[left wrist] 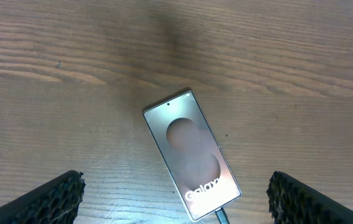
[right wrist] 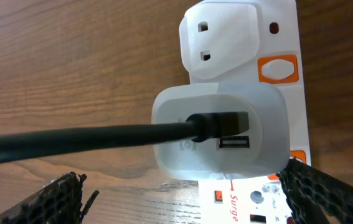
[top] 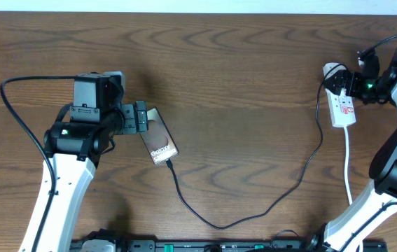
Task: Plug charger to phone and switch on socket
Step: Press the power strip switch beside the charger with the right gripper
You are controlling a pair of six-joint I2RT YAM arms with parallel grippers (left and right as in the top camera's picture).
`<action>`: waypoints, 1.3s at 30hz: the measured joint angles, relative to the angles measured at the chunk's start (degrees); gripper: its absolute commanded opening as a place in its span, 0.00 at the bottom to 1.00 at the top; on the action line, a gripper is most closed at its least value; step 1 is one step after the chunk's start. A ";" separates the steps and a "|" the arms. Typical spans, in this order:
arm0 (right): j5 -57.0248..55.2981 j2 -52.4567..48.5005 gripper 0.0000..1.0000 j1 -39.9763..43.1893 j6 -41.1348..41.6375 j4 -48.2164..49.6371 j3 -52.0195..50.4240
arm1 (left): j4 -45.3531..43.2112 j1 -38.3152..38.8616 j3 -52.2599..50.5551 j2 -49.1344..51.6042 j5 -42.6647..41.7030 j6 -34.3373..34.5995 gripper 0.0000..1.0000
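Right pincer point(right wrist: 188, 198) sat closest to the lens, its honeycomb pads in the bottom corners of the right wrist view. They were spread apart with nothing clamped, and only their tips showed. Between them a white adapter point(right wrist: 220, 134) was seated in the socket point(right wrist: 244, 37), and the charger point(right wrist: 101, 137) cable ran out of it to the left edge. The right-hand pad covered part of the socket's lower end; couldn't tell if it made contact. One orange switch point(right wrist: 279, 68) was in full view at upper right, and a second was half hidden at the right edge. On/off state unreadable. Printed text was cut off at the bottom.

Left pincer point(left wrist: 180, 200) also stood apart, pads in the lower corners of its view. The phone point(left wrist: 192, 155) lay flat and tilted on the tabletop point(left wrist: 70, 93) between them, untouched, "Galaxy" end toward the bottom. The plug tip met that end but was cropped by the frame, so seating was unclear.

Overhead, the phone was left of centre, partly under the pincer. The socket was at far right, with the cable looping low between them. A white cord point(top: 347, 161) ran down from the socket.
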State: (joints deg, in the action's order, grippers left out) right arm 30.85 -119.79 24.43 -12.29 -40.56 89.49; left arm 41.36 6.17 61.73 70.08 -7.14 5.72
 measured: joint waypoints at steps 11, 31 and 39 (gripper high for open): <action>-0.22 -2.01 0.99 0.02 0.24 0.92 0.00 | 0.00 0.00 0.00 0.00 0.00 0.00 0.94; 2.01 -2.08 0.99 0.26 2.60 1.07 0.07 | 0.00 0.00 0.00 0.00 0.00 0.02 0.94; 3.15 -3.04 0.99 0.63 2.84 -0.76 1.11 | 0.00 0.00 0.00 0.00 0.00 0.00 0.94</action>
State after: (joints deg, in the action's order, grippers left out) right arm 34.00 -122.83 25.06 -9.45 -41.32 90.61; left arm 41.36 6.17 61.73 70.08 -7.14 5.72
